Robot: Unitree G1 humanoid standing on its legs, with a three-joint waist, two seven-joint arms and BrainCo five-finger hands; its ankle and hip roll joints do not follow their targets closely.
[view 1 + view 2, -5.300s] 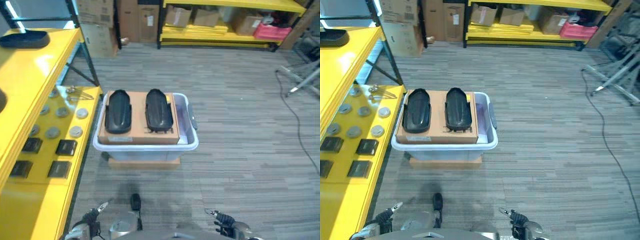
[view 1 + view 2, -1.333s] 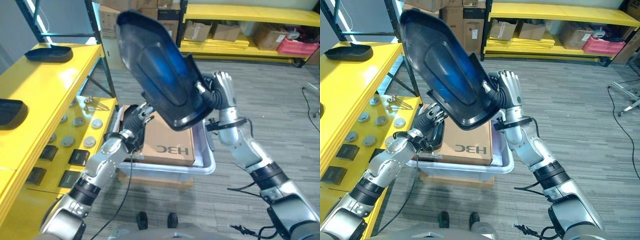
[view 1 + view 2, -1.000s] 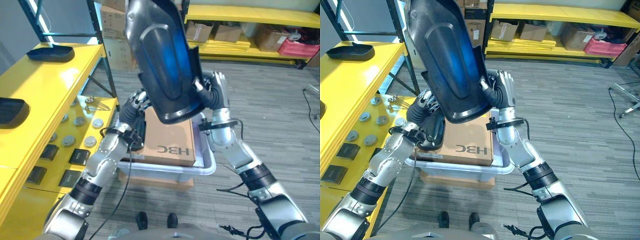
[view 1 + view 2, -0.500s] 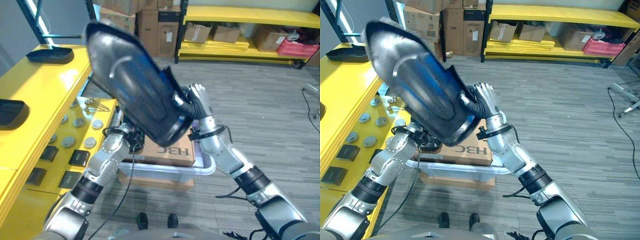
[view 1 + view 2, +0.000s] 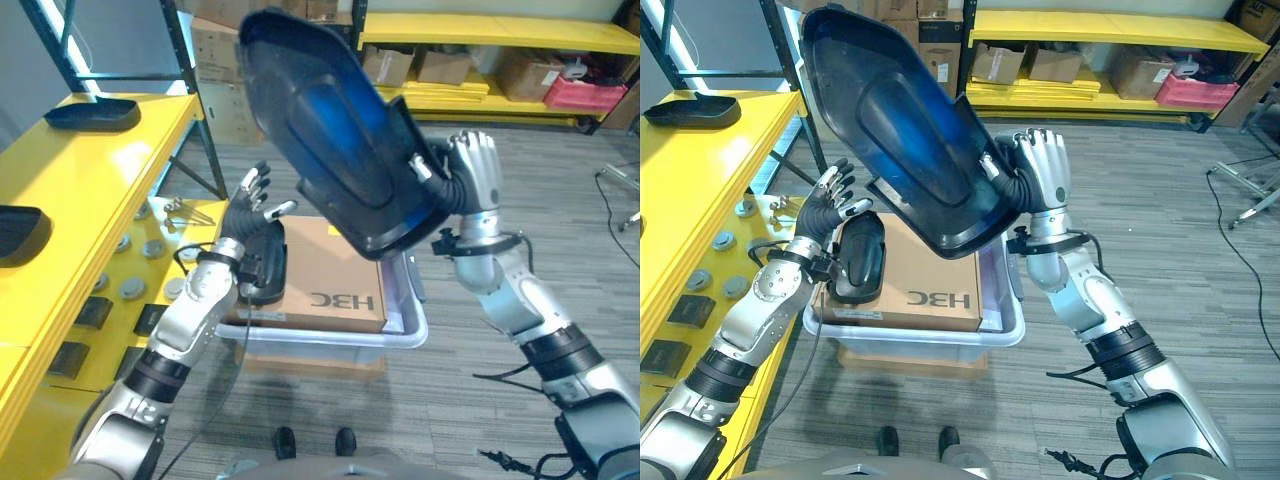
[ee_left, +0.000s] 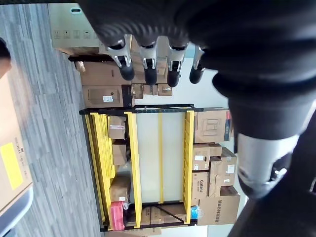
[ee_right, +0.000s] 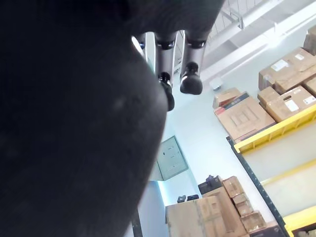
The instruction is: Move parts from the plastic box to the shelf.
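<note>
Right hand (image 5: 1040,170) gripping large black molded part (image 5: 905,130), holding it aloft, tilted, above plastic box (image 5: 1005,325). Left hand (image 5: 830,205) hovering released, fingers spread, just above second black part (image 5: 860,258) lying at left edge of cardboard box (image 5: 925,270) inside plastic box. Yellow shelf (image 5: 90,170) standing at left.

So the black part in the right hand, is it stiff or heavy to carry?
The black part, held at one end by the right hand, shows no sag, so probably stiff. It looks like a thin hollow shell, so probably light.
</note>
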